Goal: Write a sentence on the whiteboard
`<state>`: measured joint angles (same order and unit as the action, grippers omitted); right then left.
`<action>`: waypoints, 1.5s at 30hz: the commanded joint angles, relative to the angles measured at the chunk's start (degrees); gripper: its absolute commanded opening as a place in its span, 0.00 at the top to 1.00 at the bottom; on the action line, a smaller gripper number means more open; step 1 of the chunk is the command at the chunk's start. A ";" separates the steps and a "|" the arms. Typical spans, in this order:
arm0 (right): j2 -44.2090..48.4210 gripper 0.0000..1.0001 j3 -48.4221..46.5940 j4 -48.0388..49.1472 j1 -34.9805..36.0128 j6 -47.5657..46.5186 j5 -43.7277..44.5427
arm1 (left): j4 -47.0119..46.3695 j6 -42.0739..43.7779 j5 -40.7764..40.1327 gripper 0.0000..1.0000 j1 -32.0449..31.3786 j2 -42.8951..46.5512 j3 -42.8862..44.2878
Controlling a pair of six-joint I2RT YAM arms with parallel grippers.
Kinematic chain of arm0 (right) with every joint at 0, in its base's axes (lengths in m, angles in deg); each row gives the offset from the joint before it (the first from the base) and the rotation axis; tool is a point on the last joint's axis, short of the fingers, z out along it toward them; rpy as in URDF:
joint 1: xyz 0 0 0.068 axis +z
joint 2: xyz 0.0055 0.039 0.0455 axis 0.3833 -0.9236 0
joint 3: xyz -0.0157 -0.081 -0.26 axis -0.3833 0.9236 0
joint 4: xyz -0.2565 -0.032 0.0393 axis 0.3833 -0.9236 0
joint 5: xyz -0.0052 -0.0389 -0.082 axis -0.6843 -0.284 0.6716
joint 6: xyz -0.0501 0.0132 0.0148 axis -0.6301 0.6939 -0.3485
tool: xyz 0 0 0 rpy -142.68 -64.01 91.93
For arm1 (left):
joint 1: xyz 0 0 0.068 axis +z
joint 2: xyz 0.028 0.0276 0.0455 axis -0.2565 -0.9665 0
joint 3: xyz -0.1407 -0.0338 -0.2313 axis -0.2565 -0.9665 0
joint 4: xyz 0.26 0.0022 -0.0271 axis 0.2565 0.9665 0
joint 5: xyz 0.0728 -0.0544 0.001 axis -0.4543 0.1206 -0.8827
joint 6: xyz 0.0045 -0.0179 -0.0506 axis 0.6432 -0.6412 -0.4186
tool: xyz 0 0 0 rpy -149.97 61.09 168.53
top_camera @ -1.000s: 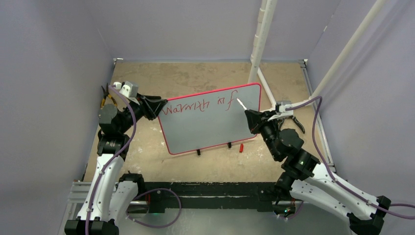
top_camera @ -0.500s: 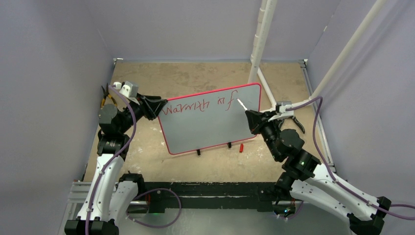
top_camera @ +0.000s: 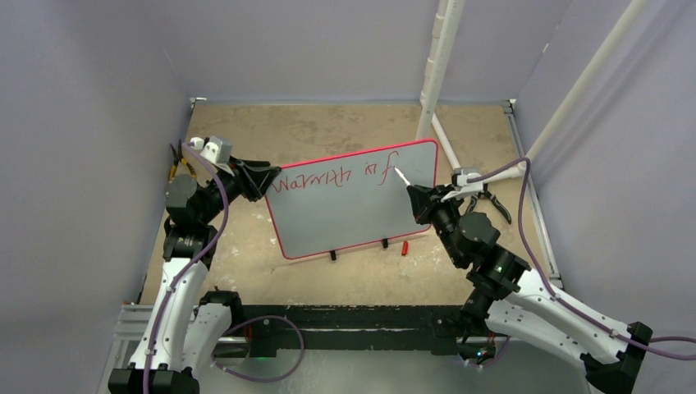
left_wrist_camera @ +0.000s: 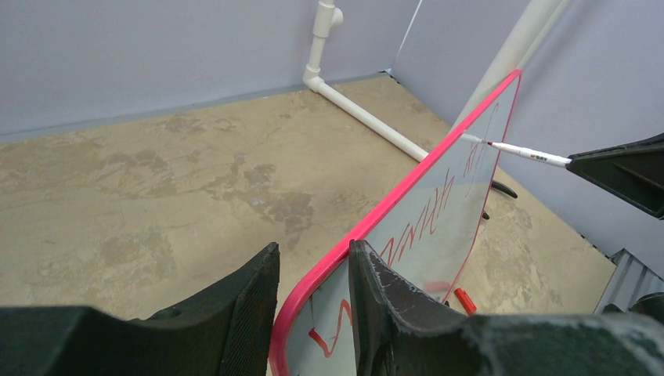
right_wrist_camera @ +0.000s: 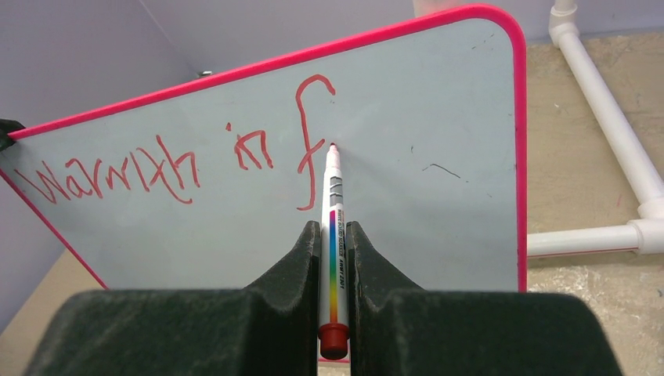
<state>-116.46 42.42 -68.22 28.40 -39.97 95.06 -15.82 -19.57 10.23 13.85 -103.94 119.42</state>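
Right wrist footage is filled by the whiteboard [right_wrist_camera: 438, 235], on which the sentence [right_wrist_camera: 156, 168] is seen to run only as far as "Warmth in f". The marker [right_wrist_camera: 330, 176] is clamped between the closed fingers of the right gripper [right_wrist_camera: 333, 231], and its tip is just to the right of the "f" at crossbar height. Compared with a second ago in the top view, the right arm has been carried slightly to the left, and the tip with it. The whiteboard is unmoved, stood upright on its feet between the two arms. Its left edge is between the fingers of the left gripper [left_wrist_camera: 313, 252], which is part open around the red rim. The crossbar is judged to be under way, and most of the sentence remains to be written.
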 commanded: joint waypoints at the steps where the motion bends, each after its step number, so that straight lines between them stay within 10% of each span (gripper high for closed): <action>1: -0.54 1.00 -0.24 3.51 -0.22 -1.66 0.40 | -0.22 0.39 1.45 0.64 0.01 0.07 -0.53; 45: -2.20 1.00 -3.25 1.35 -0.22 -1.70 2.21 | -0.44 0.40 1.54 0.64 0.09 0.07 -0.45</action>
<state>-117.99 41.42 -68.30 28.44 -40.91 95.46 -15.82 -19.59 10.23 13.85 -103.94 119.42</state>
